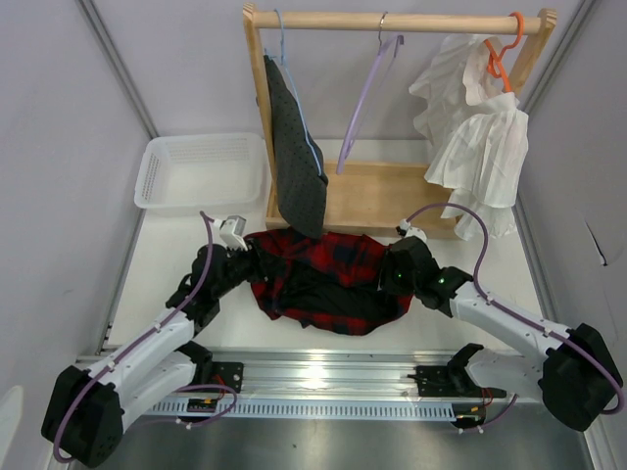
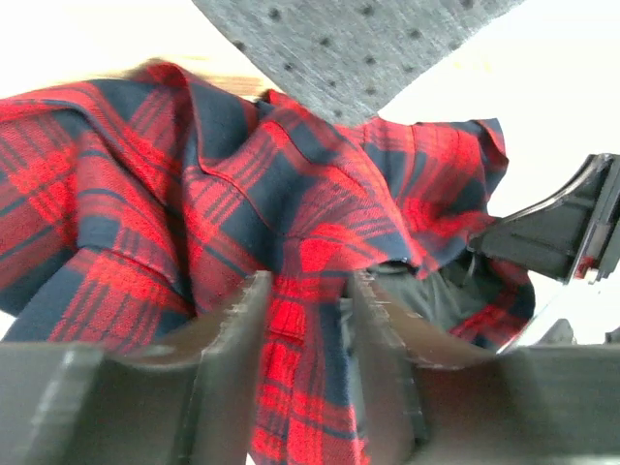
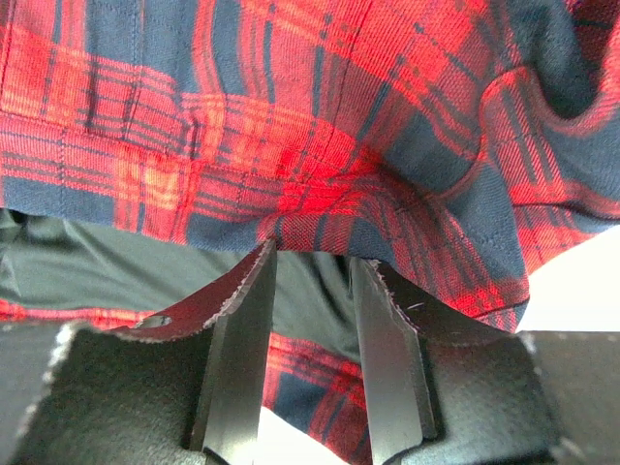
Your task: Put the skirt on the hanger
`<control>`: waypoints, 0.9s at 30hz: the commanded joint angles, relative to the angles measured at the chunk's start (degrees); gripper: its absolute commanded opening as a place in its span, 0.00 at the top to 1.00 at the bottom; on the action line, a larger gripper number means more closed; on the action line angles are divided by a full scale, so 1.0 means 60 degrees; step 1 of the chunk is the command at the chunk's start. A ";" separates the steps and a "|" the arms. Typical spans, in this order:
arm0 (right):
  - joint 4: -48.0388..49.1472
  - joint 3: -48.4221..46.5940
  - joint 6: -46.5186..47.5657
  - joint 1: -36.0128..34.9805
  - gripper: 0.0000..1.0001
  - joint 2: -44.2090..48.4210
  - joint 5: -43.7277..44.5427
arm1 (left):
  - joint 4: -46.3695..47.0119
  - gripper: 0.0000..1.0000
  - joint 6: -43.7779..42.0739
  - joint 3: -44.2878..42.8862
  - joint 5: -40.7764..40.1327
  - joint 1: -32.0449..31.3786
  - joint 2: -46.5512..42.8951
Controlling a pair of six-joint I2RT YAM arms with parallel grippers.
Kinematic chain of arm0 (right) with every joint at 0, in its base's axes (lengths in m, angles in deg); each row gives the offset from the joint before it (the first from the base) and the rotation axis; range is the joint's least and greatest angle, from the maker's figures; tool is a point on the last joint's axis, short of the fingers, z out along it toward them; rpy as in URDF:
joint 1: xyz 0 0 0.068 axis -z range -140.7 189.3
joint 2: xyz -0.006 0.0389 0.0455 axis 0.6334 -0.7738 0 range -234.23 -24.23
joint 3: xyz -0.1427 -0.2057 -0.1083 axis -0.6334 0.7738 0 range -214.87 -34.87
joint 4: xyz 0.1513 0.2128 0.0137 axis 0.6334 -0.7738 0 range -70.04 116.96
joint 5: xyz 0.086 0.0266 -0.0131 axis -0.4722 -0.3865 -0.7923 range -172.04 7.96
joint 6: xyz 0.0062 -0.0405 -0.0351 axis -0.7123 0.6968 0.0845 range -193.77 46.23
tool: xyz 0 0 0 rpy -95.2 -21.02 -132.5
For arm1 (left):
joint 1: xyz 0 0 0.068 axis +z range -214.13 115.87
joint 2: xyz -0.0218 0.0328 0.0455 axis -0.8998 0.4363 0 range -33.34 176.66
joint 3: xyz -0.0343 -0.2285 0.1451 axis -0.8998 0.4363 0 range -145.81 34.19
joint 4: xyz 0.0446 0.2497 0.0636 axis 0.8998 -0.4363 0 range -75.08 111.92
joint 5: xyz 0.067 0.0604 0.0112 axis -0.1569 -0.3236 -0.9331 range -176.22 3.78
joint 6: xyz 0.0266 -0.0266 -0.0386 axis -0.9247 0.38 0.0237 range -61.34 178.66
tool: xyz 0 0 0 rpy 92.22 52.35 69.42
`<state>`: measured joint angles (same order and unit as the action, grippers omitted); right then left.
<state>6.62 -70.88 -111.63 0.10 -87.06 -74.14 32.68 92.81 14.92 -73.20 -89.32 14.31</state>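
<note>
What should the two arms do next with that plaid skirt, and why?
Probably raise it together toward the lilac hanger. The left jaws and right jaws each have skirt fabric between them at opposite sides, but the skirt sags low over the table, while the hanger hangs bare on the rod above.

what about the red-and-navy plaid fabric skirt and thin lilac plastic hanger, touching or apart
Apart. The top view shows the hanger on the rail, with bare wooden base between it and the skirt.

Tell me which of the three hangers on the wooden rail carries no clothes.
The lilac hanger in the middle. The blue hanger, left, holds a grey garment; the orange hanger, right, holds a white garment.
</note>
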 commanded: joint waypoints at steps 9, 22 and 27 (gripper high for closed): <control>0.0738 0.0083 0.0042 0.0352 0.59 -0.0149 0.0046 | -0.0286 0.87 0.0211 0.0324 -0.1480 -0.0079 0.1460; 0.0710 0.0084 0.0027 0.0396 0.58 0.0246 0.0016 | -0.0268 0.63 -0.0052 0.0033 -0.1247 -0.0079 0.1097; 0.0519 -0.0063 0.0042 0.0337 0.58 0.0422 -0.0071 | -0.1134 0.53 -0.0520 -0.0714 -0.0955 -0.0079 0.0072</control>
<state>10.49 -69.17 -111.63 2.29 -85.94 -75.01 27.35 92.46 14.72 -80.68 -89.52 17.77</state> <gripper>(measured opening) 0.416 0.465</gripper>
